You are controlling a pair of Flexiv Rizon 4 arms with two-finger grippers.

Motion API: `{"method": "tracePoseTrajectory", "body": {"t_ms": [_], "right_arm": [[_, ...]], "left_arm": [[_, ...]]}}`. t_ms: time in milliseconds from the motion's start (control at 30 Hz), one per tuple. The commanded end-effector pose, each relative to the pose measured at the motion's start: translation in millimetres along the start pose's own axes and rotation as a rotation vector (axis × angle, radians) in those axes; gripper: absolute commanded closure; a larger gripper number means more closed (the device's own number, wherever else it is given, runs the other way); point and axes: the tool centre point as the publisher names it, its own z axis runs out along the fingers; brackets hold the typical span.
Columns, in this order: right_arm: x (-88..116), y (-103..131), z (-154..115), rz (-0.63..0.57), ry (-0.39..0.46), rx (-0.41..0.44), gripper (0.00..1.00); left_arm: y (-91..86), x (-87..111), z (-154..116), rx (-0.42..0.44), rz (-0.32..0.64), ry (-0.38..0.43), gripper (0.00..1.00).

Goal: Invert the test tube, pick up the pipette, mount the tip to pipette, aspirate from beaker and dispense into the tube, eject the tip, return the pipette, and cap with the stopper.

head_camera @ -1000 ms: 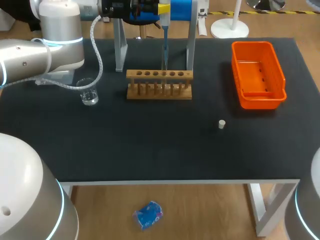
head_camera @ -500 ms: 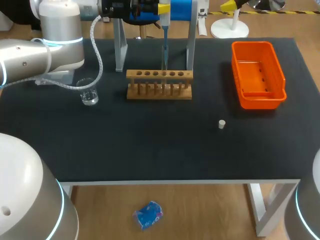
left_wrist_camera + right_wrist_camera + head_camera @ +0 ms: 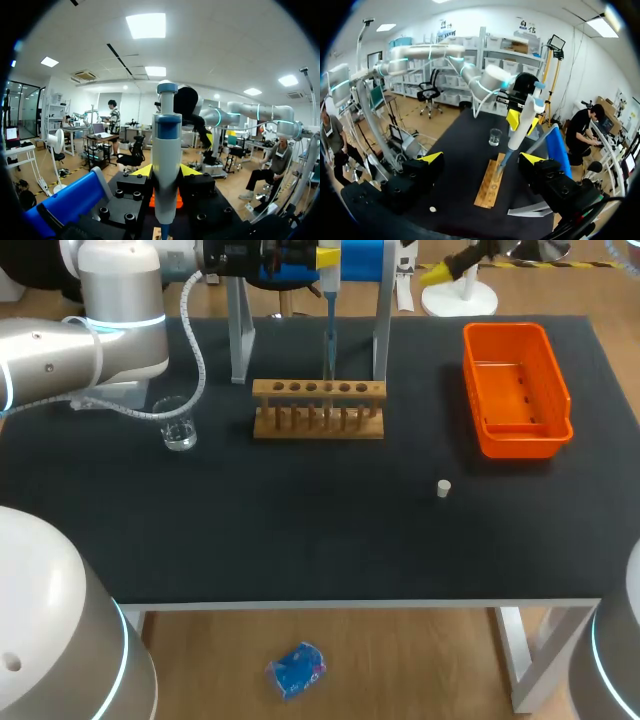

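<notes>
My left gripper (image 3: 322, 256) is at the table's far edge, shut on a white and blue pipette (image 3: 328, 310) that hangs upright. Its thin tip reaches down to a hole of the wooden test tube rack (image 3: 318, 408); a clear test tube stands there, with the tip inside it. In the left wrist view the pipette (image 3: 166, 150) stands between the yellow fingertips of my left gripper (image 3: 166, 172). My right gripper (image 3: 482, 159) is open and holds nothing, high above the table's right side, facing the pipette (image 3: 522, 120) and rack (image 3: 490, 187). One of its yellow tips (image 3: 445, 268) shows past the table's far edge. A glass beaker (image 3: 178, 426) stands left of the rack. The small white stopper (image 3: 443, 488) lies right of centre.
An orange bin (image 3: 515, 430) sits at the right. The pipette stand (image 3: 240, 340), with grey legs and a blue top, straddles the space behind the rack. My left arm's cable loops above the beaker.
My right gripper's yellow tip has come into the head view beyond the table's far right edge and moved left. The left arm and pipette have kept still.
</notes>
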Motion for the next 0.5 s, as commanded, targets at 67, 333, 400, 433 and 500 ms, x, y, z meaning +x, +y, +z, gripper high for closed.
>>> {"method": "tracePoseTrajectory", "body": {"t_ms": [67, 333, 400, 433, 500], "right_arm": [[7, -12, 22, -0.034, -0.034, 0.072, 0.00], [4, -48, 32, -0.011, -0.085, 0.140, 0.00], [3, -57, 31, 0.034, -0.102, 0.139, 0.00], [2, -61, 31, 0.045, -0.115, 0.136, 0.00], [1, -69, 29, 0.071, -0.137, 0.126, 0.00]], "left_arm": [[-0.9, 0.5, 0, -0.002, -0.001, -0.002, 1.00], [-0.9, 0.5, 0, -0.002, -0.001, -0.002, 1.00], [-0.9, 0.5, 0, -0.002, -0.001, -0.002, 1.00], [-0.9, 0.5, 0, -0.002, -0.001, -0.002, 1.00], [-0.9, 0.5, 0, -0.002, -0.001, -0.002, 1.00]]}}
